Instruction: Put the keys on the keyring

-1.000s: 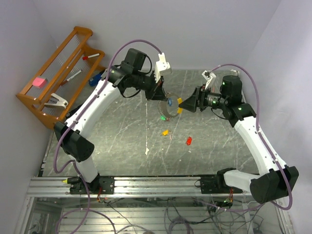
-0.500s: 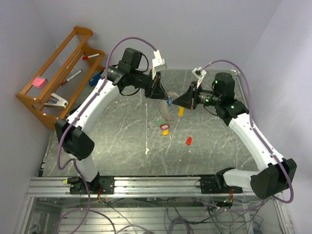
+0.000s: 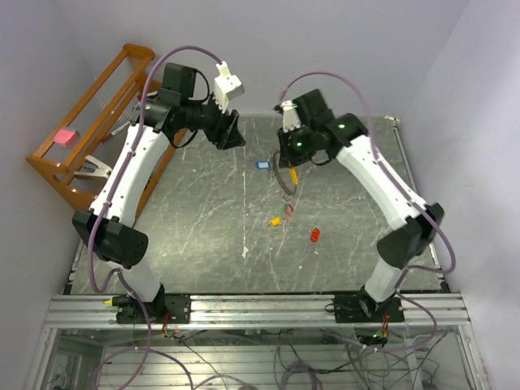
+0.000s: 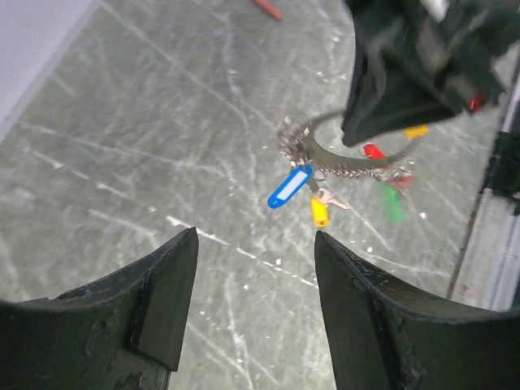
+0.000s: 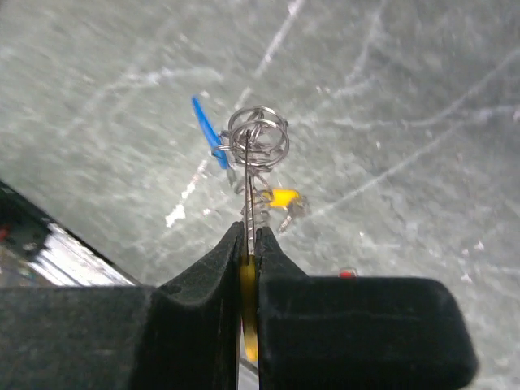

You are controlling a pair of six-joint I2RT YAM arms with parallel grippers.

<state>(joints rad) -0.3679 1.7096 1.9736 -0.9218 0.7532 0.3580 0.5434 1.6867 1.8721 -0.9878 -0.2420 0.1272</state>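
Thin silvery wire keyring (image 5: pixel 257 138), plastic-headed keys (image 4: pixel 290 186)

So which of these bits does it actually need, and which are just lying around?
Part of the job: keyring, pinched in the right gripper; blue key and yellow key beside it; red key lying loose.
Lying about: wooden rack; pink block on it; orange-red pencil.

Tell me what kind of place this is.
Probably a robotics lab test cell: left arm and right arm bolted to an aluminium rail, plain walls boxing in a marbled tabletop, loose cables underneath.
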